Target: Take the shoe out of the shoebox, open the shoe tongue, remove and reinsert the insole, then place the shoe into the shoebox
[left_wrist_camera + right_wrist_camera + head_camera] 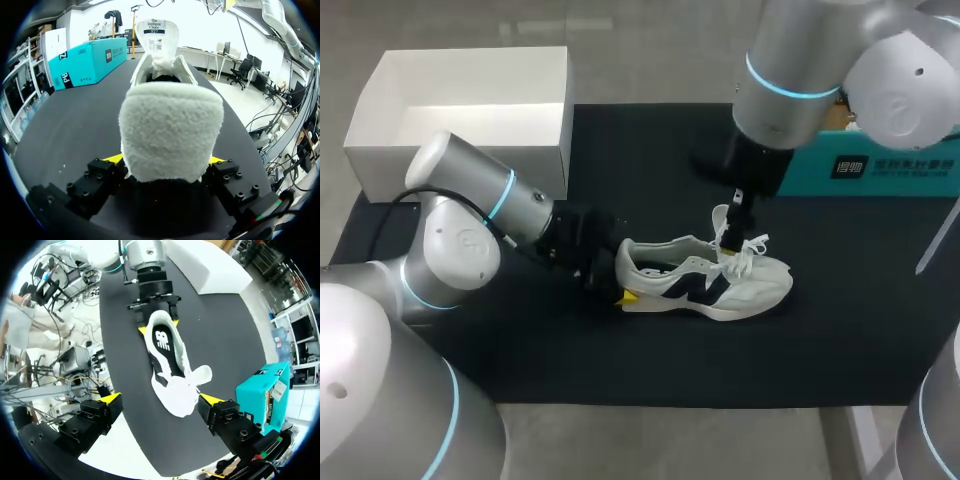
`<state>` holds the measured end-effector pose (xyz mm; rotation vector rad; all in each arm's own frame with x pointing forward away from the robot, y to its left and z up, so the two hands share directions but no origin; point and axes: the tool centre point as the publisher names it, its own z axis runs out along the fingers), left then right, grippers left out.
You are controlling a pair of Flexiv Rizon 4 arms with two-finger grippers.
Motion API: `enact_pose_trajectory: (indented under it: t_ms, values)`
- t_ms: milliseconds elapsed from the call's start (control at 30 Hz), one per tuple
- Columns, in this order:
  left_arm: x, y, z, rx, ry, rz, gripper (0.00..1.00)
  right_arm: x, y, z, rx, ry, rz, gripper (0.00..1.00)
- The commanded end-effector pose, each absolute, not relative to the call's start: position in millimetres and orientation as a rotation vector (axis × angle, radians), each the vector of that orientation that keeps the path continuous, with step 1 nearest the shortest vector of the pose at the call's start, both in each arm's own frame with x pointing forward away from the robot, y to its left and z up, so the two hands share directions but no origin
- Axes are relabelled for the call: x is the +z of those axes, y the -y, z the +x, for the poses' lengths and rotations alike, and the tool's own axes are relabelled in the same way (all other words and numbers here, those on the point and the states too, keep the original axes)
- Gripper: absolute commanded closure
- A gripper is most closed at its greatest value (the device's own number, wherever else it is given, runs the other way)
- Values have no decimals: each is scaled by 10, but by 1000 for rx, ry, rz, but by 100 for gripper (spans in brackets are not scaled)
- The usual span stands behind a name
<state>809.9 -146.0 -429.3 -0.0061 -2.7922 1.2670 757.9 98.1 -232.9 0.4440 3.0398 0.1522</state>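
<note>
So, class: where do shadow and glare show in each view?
Head view: faint shadow under the shoe on the mat. Left wrist view: the heel shades the left gripper holding it. Right wrist view: the white upper glares, detail lost.

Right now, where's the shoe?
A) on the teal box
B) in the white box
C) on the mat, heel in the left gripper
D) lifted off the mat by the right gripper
C: the shoe lies on the mat, and the left gripper has a finger on each side of its heel.
</note>
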Motion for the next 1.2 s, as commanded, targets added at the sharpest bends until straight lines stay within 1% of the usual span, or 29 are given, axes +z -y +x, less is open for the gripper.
enact_pose_trajectory:
  t_ms: [33,500,633,667,700,733,800,1100,1200]
  values:
    - [-4293,1447,8095,1268,2791,-7,100,-2305,-1082,7615,-103,-3058,309,0]
    - [-4293,1447,8095,1268,2791,-7,100,-2305,-1082,7615,-103,-3058,309,0]
    - [-4293,1447,8095,1268,2791,-7,100,-2283,-1134,7713,-121,-3041,352,0]
    - [-4293,1447,8095,1268,2791,-7,100,-2295,-1170,7733,-106,-3043,345,31]
    - [-4293,1447,8095,1268,2791,-7,100,-2311,-1204,7751,-95,-3041,361,52]
    - [-4293,1447,8095,1268,2791,-7,100,-2326,-1246,7770,-93,-3040,359,62]
    - [-4293,1447,8095,1268,2791,-7,100,-2360,-1331,7799,-80,-3036,359,100]
    - [-4293,1447,8095,1268,2791,-7,100,-2616,-1804,7901,1,-3037,265,100]
    - [-4293,1447,8095,1268,2791,-7,100,-2616,-1804,7901,1,-3037,265,100]
